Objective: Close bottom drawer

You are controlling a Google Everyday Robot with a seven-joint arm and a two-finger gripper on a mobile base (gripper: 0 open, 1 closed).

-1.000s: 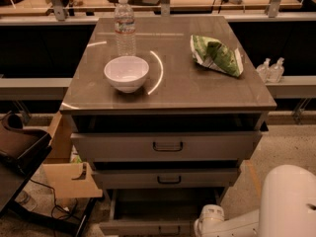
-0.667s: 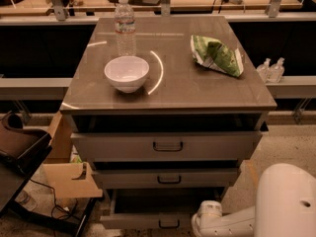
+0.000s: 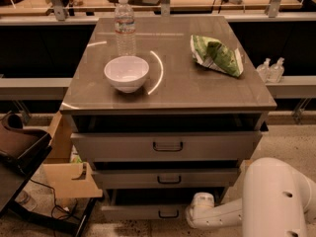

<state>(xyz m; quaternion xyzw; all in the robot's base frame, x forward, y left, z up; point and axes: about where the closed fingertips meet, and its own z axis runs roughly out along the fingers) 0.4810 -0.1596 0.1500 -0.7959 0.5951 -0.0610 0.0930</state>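
Note:
The bottom drawer (image 3: 148, 211) is the lowest of three grey drawers in the cabinet, and its front has a small black bar handle (image 3: 169, 214). It stands out a little, with a dark gap above its front. My gripper (image 3: 195, 212) is at the end of the white arm (image 3: 269, 201) at the lower right. It is low, against the right part of the bottom drawer's front, just right of the handle. The middle drawer (image 3: 168, 177) and the top drawer (image 3: 167, 145) also stand slightly out.
On the cabinet top (image 3: 177, 90) are a white bowl (image 3: 126, 73), a water bottle (image 3: 125, 26) and a green chip bag (image 3: 216, 55). A cardboard box (image 3: 66, 179) and a dark chair (image 3: 19, 147) stand at the left. Two small bottles (image 3: 270, 69) are on a ledge at the right.
The arm has moved left and in toward the cabinet. The bottom drawer's front has slid back toward the cabinet, so it sticks out less than before.

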